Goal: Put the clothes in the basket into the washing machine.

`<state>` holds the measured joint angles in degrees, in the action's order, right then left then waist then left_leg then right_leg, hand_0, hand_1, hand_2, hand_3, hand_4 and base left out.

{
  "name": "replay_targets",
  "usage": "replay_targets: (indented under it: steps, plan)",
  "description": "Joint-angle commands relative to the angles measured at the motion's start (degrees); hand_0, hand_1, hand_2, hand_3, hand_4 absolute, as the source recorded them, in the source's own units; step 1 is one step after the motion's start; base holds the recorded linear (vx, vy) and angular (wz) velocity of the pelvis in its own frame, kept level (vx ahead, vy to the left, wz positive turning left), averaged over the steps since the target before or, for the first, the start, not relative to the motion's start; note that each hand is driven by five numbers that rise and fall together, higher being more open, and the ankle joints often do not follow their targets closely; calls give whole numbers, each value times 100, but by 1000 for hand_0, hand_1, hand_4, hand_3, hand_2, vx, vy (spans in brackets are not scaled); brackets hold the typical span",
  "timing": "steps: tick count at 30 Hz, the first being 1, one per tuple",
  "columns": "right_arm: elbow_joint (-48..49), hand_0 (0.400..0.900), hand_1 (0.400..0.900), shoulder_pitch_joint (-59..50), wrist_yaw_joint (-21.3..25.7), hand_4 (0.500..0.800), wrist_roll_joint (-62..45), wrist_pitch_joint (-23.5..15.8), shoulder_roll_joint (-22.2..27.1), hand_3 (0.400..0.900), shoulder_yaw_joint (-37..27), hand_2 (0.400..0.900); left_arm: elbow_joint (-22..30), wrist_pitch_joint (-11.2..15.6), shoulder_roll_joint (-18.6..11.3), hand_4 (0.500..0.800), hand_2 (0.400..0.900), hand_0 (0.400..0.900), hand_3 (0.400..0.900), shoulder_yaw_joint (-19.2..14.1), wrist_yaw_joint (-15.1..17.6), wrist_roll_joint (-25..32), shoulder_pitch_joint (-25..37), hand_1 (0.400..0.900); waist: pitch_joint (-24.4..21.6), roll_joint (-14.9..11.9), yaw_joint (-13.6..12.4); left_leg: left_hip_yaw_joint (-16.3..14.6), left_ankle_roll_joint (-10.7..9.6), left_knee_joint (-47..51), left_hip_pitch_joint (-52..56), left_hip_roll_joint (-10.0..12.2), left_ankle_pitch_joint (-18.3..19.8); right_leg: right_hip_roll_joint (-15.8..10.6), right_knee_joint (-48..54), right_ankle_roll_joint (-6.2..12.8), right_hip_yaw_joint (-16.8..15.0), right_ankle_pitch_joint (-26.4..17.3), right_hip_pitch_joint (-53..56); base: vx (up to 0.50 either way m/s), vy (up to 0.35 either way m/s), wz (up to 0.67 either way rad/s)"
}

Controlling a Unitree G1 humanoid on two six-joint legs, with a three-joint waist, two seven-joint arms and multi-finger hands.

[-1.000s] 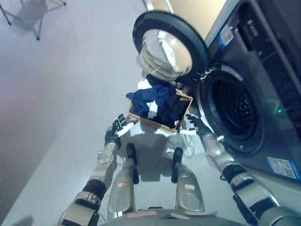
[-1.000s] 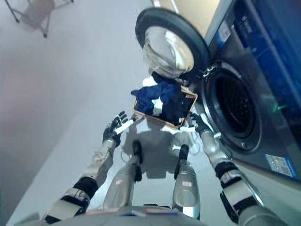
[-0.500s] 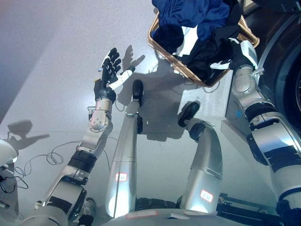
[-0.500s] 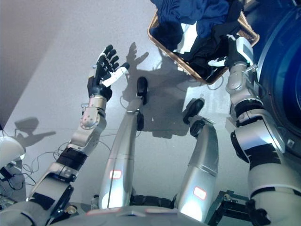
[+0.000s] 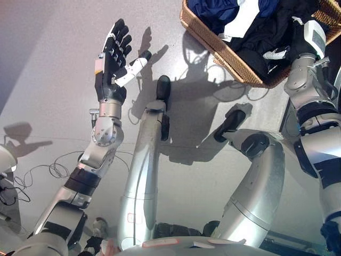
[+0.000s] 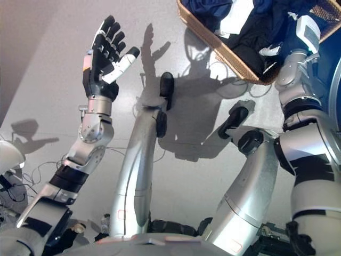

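Note:
A wicker basket (image 5: 213, 41) stands on the floor at the top right, filled with dark blue, white and black clothes (image 5: 250, 16). My right hand (image 5: 294, 33) reaches over the basket's near rim and lies on the black clothes. Its dark fingers merge with the cloth, so I cannot tell how they stand. My left hand (image 5: 111, 63) is raised over the bare floor left of the basket, open with its fingers straight and spread, holding nothing. A strip of the washing machine's front (image 6: 335, 69) shows at the right edge.
The grey floor (image 5: 48, 80) stretches to the left of the basket. A white rounded object (image 5: 4, 160) sits at the left edge.
The camera has tilted down and come closer, so the basket now sits at the top edge. My right hand went from beside the basket onto the black clothes. My left hand has moved down, still open.

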<state>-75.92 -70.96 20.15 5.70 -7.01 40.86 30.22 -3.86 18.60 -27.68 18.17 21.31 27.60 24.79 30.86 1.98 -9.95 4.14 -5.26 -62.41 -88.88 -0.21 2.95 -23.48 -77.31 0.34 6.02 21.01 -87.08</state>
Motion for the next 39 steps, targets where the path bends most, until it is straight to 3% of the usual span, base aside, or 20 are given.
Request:
replay_targets:
  steps: [1, 5, 9, 10, 11, 23, 31, 35, 39]
  plan:
    - [75, 900, 900, 30, 189, 800, -1, -158, -28, 900, 233, 900, 749, 483, 243, 800, 900, 900, 900, -154, 174, 90, -247, 900, -274, 548, -56, 106, 511, -628, 92, -99, 1220, 75, 318, 496, 33, -449, -287, 2, 15, 5]
    - [125, 900, 900, 45, 24, 800, 13, -122, -95, 900, 315, 900, 719, 508, 251, 800, 900, 900, 900, -161, 109, 199, -295, 900, -221, 582, -96, 158, 508, -737, 42, -164, 1208, 52, 208, 474, 27, -408, -287, 4, -2, 7]
    - [193, 900, 900, 270, -646, 800, 434, -98, -144, 900, 771, 900, 670, 493, 257, 800, 900, 900, 900, -184, -82, 287, -330, 900, -211, 543, -137, 224, 492, -799, 19, -214, 1179, 52, 163, 464, 38, -402, -287, 6, -9, 4]
    - [188, 569, 569, 265, -648, 601, 435, -100, -148, 569, 775, 569, 669, 495, 258, 800, 900, 900, 900, -188, -86, 290, -332, 900, -212, 545, -132, 225, 492, -799, 17, -215, 1179, 51, 164, 464, 40, -402, -287, 2, -12, 5]
    - [85, 400, 400, 262, -705, 500, 551, -59, -162, 400, 816, 400, 651, 489, 278, 800, 900, 900, 900, -191, -110, 337, -347, 900, -215, 548, -144, 229, 489, -810, 11, -229, 1171, 49, 162, 466, 32, -409, -287, 0, 0, 0]
    - [68, 400, 400, 337, -586, 500, 458, -43, -165, 400, 571, 400, 651, 442, 452, 800, 900, 900, 900, -470, 40, 187, -251, 900, -249, 383, -29, 172, 500, -863, -31, -176, 1105, 117, 242, 450, -28, -561, -287, -12, 19, -6]
    - [2511, 400, 400, 784, 84, 500, -234, -327, 501, 400, -190, 400, 665, 336, 546, 800, 900, 900, 900, -1089, 406, -52, -524, 900, -569, -162, 530, 45, 469, -550, -39, 41, 1066, 359, 795, 468, -36, -822, -287, -14, 38, -25]
    - [4609, 400, 400, 2083, 450, 500, -583, -659, 722, 400, -1542, 400, 637, 314, 596, 800, 900, 900, 900, -1360, 539, -163, -625, 900, -712, -306, 882, -20, 474, -443, -13, 118, 1100, 476, 925, 480, -45, -847, -282, -24, 34, -24]
    - [5901, 400, 400, 3282, 358, 500, -1391, -1039, 433, 400, -2726, 400, 528, 300, 556, 800, 900, 900, 900, -1466, 606, -184, -783, 900, -800, -433, 1078, -56, 495, -415, 42, 200, 1138, 613, 1040, 520, -64, -899, -269, -23, 40, -28]
